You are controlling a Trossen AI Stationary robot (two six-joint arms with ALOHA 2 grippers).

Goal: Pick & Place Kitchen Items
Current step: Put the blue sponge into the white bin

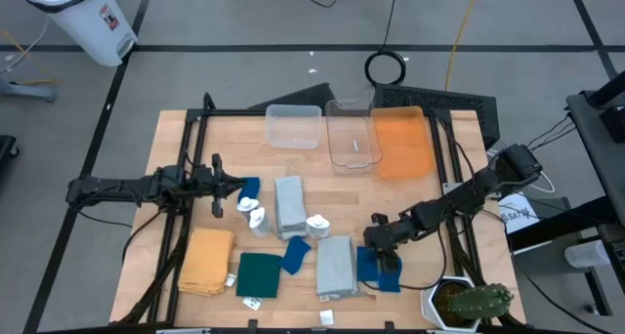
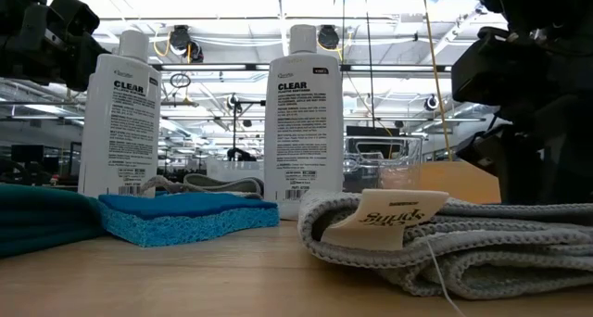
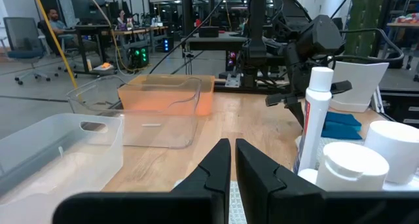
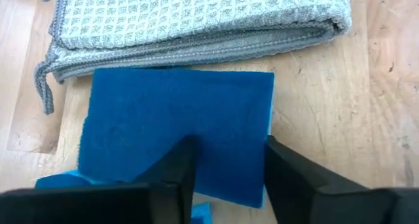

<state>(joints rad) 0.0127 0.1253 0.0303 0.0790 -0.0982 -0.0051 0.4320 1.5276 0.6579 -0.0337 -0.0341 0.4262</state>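
The right end effector (image 4: pixel 226 178) is sitting low over a blue cloth piece (image 4: pixel 177 129) at the right front of the worktop (image 1: pixel 410 192), just beside the nearer grey folded cloth (image 4: pixel 196 21). Its fingers (image 4: pixel 171 178) are standing partly apart, straddling the blue piece and pressing onto its surface; whether they are already pinching fabric is hard to judge from the wrist view, so I would not call it held yet.

For a sound pick, the fingers should be gathering a fold near the middle of the piece, keeping off the grey cloth's hem so that only the blue item rises. A second blue scrap is peeking out beside the fingers, and it could be dragged along if the grip is too broad. Lifting straight up before travelling toward the clear bins (image 1: pixel 293 126) or the orange tray (image 1: pixel 402 144) would probably avoid snagging.

The left end effector (image 3: pixel 232 164) is waiting with its fingers together, holding nothing, near the white bottles (image 1: pixel 256 217) on the left side.
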